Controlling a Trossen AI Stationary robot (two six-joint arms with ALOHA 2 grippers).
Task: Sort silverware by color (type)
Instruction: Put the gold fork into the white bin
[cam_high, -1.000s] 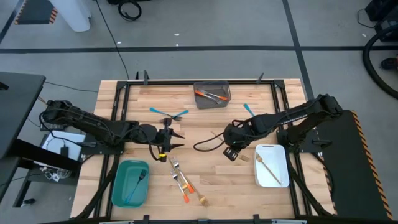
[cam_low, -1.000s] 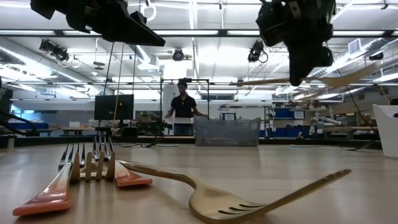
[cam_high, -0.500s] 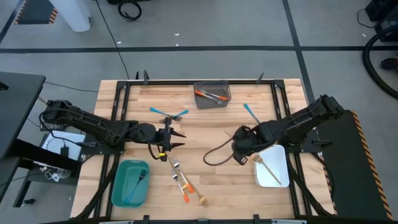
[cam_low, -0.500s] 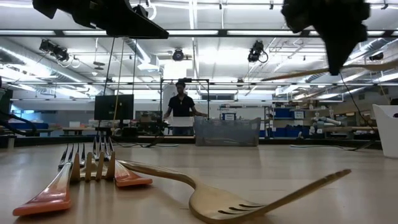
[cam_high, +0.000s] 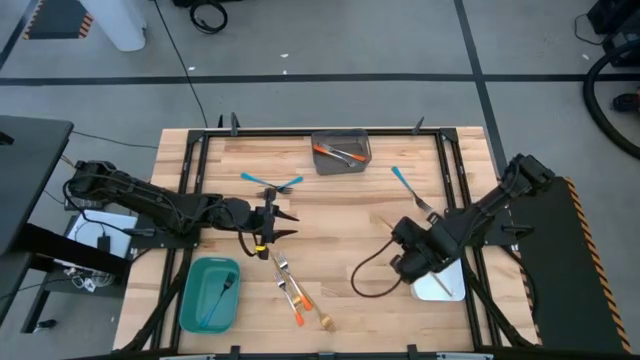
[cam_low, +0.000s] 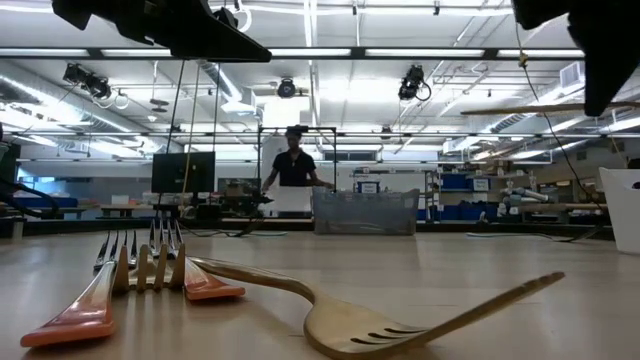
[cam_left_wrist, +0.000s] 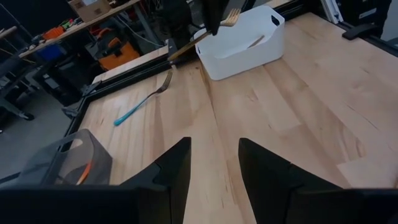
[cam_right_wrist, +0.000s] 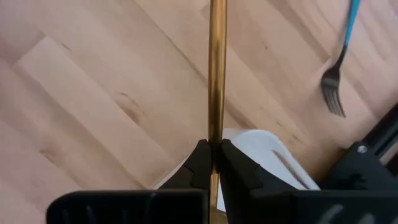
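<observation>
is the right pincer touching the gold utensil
Touching. In the right wrist view the right pincer is shut on the gold utensil's handle, both dark fingers pressed against it with no gap.

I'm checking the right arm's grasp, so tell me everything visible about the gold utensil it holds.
The gold utensil is a slim, shiny, metal-looking piece, gold along its whole visible shaft. The right gripper is shut on it, fingers pinching it. It hangs in the air over the wooden table, at the white bin's edge. From the left wrist view it looks like a fork.
</observation>
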